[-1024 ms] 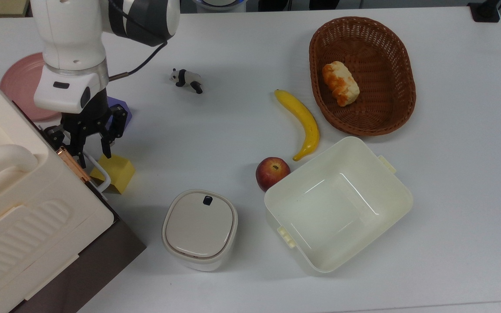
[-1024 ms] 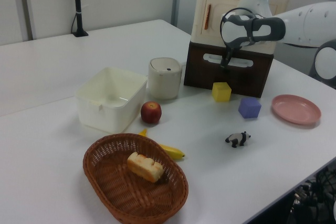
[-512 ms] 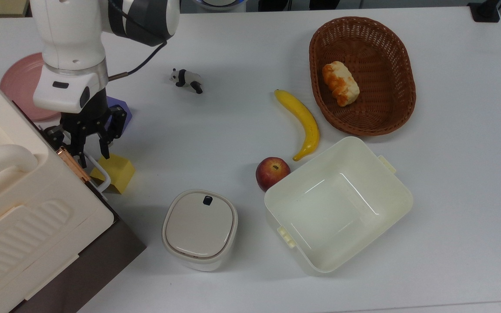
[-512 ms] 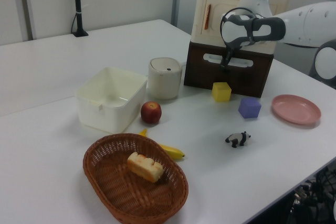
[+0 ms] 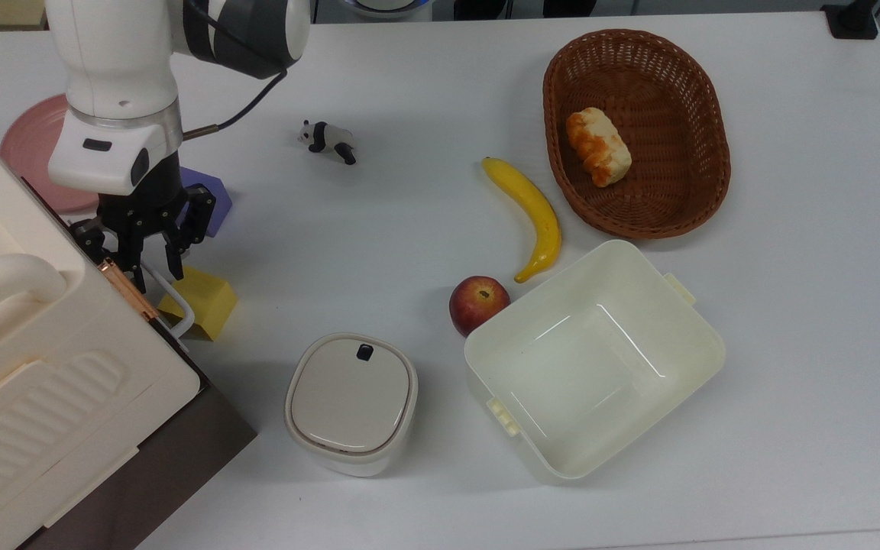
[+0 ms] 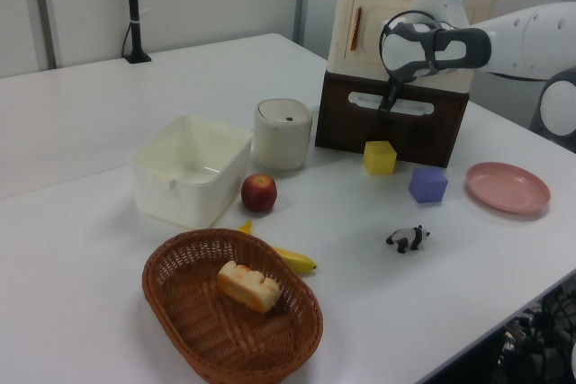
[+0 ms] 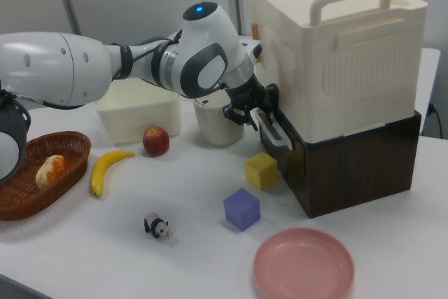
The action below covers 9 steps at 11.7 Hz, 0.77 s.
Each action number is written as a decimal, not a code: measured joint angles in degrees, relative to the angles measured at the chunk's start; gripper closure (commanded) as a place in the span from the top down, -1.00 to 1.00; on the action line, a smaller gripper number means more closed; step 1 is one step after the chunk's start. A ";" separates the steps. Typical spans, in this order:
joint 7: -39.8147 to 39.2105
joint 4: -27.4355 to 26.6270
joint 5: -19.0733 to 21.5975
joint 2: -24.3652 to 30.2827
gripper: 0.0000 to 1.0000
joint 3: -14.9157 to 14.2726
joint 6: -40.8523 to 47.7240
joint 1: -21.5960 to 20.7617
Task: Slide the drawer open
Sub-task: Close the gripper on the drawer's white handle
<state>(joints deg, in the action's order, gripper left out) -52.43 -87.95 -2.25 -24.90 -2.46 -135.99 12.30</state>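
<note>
The drawer is the dark brown bottom part of a cabinet, under a cream box. Its white loop handle sticks out from the front, and the claw sits right at the handle's end (contact unclear). The drawer looks closed.

My gripper sits at the drawer handle on the cabinet's lower front. In the top view, the block lies just right of the handle, the lidded pot below it. The bread lies in the basket; the banana lies left of the basket, the apple touching the tub.
</note>
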 measured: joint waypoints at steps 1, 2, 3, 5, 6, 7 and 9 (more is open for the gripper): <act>0.00 0.00 0.00 0.00 -0.34 0.00 0.00 0.01; 0.00 0.00 0.00 0.00 -0.43 0.00 0.00 0.01; 0.00 0.00 0.00 0.00 -0.47 0.00 0.00 0.02; 0.00 0.01 0.00 -0.01 -0.55 0.00 0.00 0.04; -0.01 0.01 0.00 -0.01 -0.61 0.00 0.00 0.04; -0.02 0.01 0.00 -0.01 -0.70 0.00 0.00 0.05; -0.02 0.01 0.00 -0.02 -0.83 0.01 0.00 0.05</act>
<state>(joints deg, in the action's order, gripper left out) -52.45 -87.94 -2.25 -24.92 -2.45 -135.99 12.35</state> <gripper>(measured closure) 0.797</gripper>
